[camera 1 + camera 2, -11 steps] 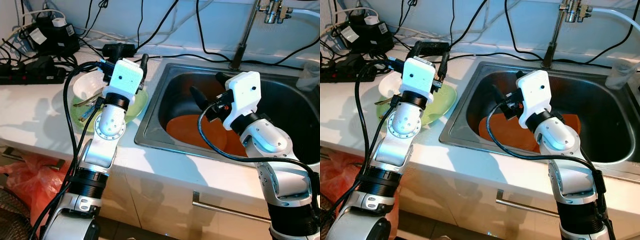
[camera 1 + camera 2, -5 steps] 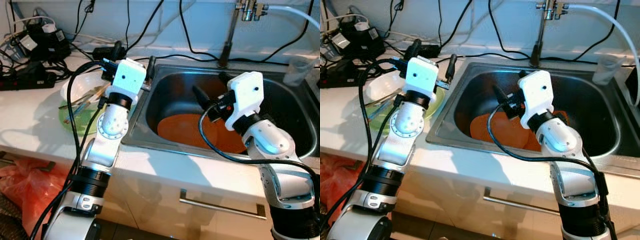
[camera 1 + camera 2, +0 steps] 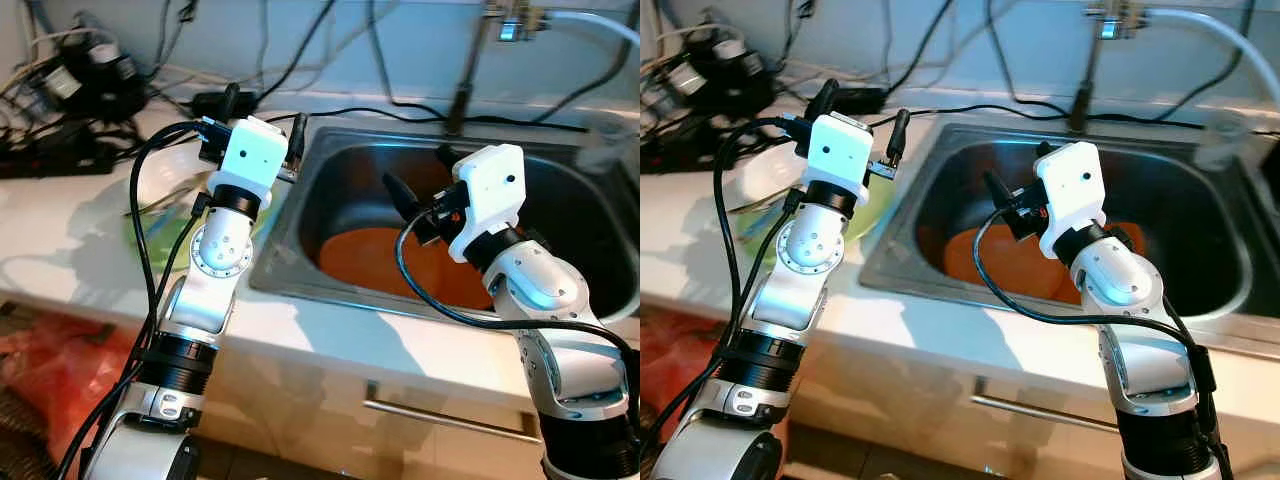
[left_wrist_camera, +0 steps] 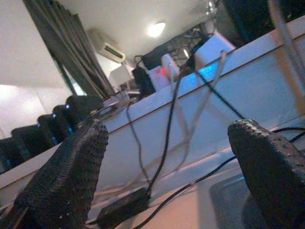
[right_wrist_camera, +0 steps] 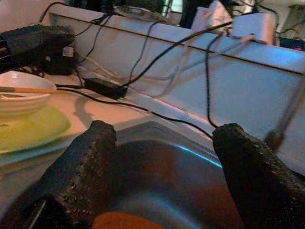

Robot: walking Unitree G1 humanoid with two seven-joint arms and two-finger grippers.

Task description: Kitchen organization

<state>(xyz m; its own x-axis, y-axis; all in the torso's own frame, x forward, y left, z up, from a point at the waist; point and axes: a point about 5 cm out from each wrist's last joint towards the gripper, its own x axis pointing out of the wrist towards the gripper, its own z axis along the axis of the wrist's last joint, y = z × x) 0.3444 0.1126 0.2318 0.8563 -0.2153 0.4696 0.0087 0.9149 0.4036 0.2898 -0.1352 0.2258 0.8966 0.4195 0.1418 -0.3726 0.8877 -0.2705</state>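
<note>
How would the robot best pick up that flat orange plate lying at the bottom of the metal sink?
Probably by its near rim. The flat orange plate lies flat on the floor of the steel sink, so a straight-down pinch finds nothing to grip. The right end effector, open above it, could come down from above and slide one finger under that edge, tilting the plate up first.

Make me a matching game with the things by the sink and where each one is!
Things:
1. orange plate
2. green plate
3. white bowl
4. right pincer

Places:
A. on the green plate
B. open, above the sink
C. on the bottom of the sink
D. on the counter, left of the sink

Pairs: 1-C, 2-D, 3-A, 4-B
</note>
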